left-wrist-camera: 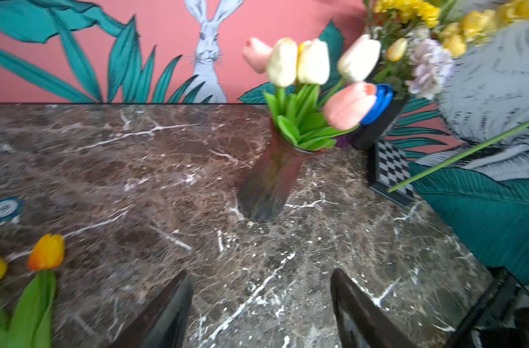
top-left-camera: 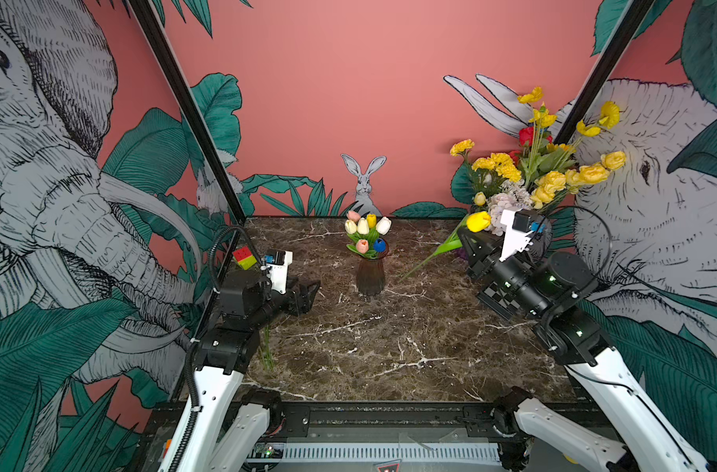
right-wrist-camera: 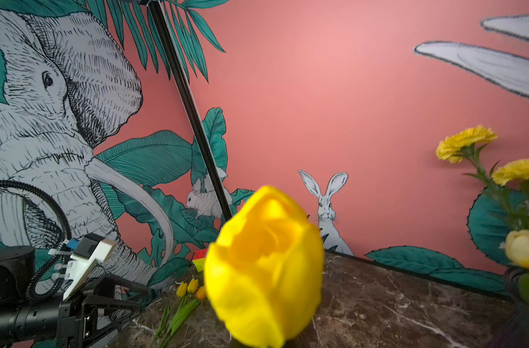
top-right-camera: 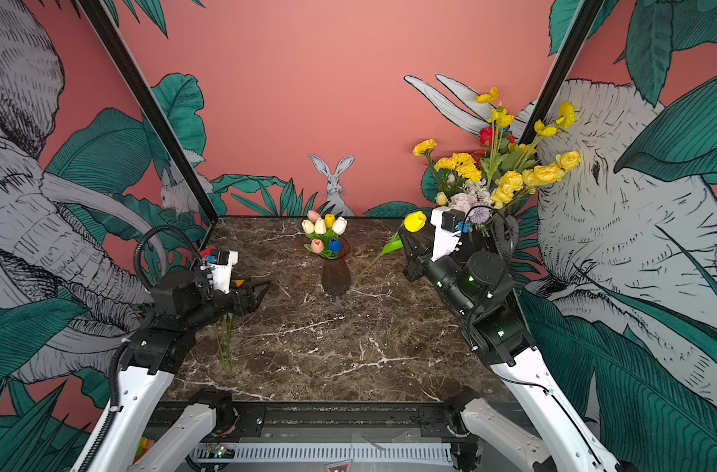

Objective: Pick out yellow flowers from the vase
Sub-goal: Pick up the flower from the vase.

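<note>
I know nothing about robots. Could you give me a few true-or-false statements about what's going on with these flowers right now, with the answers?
1. The right gripper is holding a yellow tulip. True.
2. The left gripper holds a flower too. False: it is open and empty.
3. The small vase in the middle has tipped over. False: it stands upright.
4. A second yellow tulip stands in that vase. True.
5. Loose tulips lie on the table near the left arm. True.
</note>
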`<state>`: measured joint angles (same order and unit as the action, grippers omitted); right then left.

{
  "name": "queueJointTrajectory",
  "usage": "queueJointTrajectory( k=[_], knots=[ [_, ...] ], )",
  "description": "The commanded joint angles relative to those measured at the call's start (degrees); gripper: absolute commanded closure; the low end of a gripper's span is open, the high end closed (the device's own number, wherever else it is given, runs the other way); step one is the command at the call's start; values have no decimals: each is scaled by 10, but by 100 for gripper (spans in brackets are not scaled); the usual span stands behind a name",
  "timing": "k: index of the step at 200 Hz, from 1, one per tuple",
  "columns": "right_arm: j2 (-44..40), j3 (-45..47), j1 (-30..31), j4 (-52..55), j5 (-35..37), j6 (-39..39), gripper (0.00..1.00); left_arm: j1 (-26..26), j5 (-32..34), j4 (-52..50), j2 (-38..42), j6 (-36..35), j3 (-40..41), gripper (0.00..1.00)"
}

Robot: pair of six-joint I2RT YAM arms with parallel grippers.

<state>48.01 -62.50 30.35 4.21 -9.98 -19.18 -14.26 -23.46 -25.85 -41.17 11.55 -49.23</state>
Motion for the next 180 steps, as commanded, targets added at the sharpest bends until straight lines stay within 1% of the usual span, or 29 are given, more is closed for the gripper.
queueJointTrajectory(
  k=[1, 18, 29, 52, 60, 62, 71, 103, 122, 165, 180],
  knots=[
    [-17, 51, 2, -23, -36, -49, 100, -74, 7, 62, -11, 13, 5, 26],
    [-19, 105, 13, -63, -56, -77, 100, -153, 43, 80, -31, -16, 6, 26],
    [-17, 125, 25, -75, -62, -86, 100, -193, 55, 100, -47, -29, 11, 26],
    [-11, 165, 58, -126, -68, -111, 100, -247, 50, 154, -91, -34, 31, 27],
    [-8, 179, 65, -149, -73, -124, 100, -255, 47, 168, -106, -38, 35, 27],
    [-7, 181, 67, -154, -74, -127, 100, -270, 46, 171, -109, -39, 36, 27],
    [-2, 191, 73, -168, -75, -137, 100, -290, 40, 183, -127, -45, 39, 29],
    [9, 206, 94, -198, -81, -147, 100, -327, -6, 190, -182, -64, 36, 40],
    [10, 214, 103, -218, -82, -150, 100, -348, -11, 181, -204, -78, 30, 43],
    [21, 212, 110, -233, -93, -152, 100, -355, -1, 172, -221, -84, 26, 63],
    [23, 207, 110, -228, -93, -149, 100, -355, 2, 169, -221, -87, 24, 73]
  ],
)
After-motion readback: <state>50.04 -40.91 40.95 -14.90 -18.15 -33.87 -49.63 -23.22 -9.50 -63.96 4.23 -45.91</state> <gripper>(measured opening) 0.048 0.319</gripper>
